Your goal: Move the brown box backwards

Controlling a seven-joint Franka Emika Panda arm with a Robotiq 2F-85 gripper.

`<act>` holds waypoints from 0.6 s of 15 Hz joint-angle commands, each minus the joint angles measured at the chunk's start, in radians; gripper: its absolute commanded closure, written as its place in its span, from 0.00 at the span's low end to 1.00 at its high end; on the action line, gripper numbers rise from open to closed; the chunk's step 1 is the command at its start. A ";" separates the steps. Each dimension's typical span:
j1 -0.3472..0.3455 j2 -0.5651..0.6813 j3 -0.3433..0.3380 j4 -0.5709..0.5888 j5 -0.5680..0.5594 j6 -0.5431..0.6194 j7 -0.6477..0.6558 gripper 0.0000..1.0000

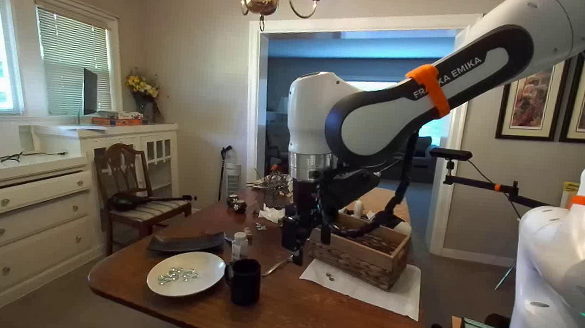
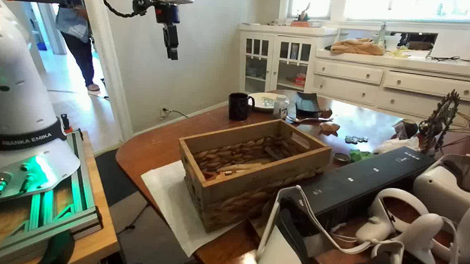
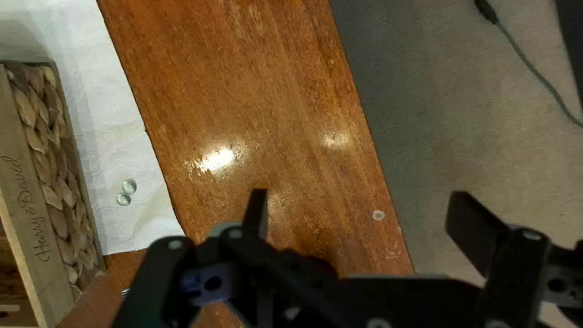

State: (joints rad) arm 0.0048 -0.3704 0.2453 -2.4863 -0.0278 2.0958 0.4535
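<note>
The brown box is a tan wooden-rimmed open box with woven sides and hand slots. It stands on the table, partly on a white paper sheet, with a few tan pieces inside. It also shows in an exterior view, partly behind the arm's cables, and at the left edge of the wrist view, cut off, with writing on its rim. My gripper is open and empty, fingers wide apart. It hangs above the table edge beside the box, apart from it, and shows in both exterior views.
A black mug, white plate, white bottle and dark tray stand near the gripper's side. A long black box lies beside the brown box, with white headsets near it. Two glass beads lie on the paper.
</note>
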 commanded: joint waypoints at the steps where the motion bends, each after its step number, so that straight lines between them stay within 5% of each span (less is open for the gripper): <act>1: 0.018 0.002 -0.018 0.001 -0.007 -0.002 0.006 0.00; 9: -0.010 -0.012 -0.046 -0.008 -0.021 0.010 0.018 0.00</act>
State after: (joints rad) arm 0.0060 -0.3713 0.2364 -2.4861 -0.0311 2.0958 0.4554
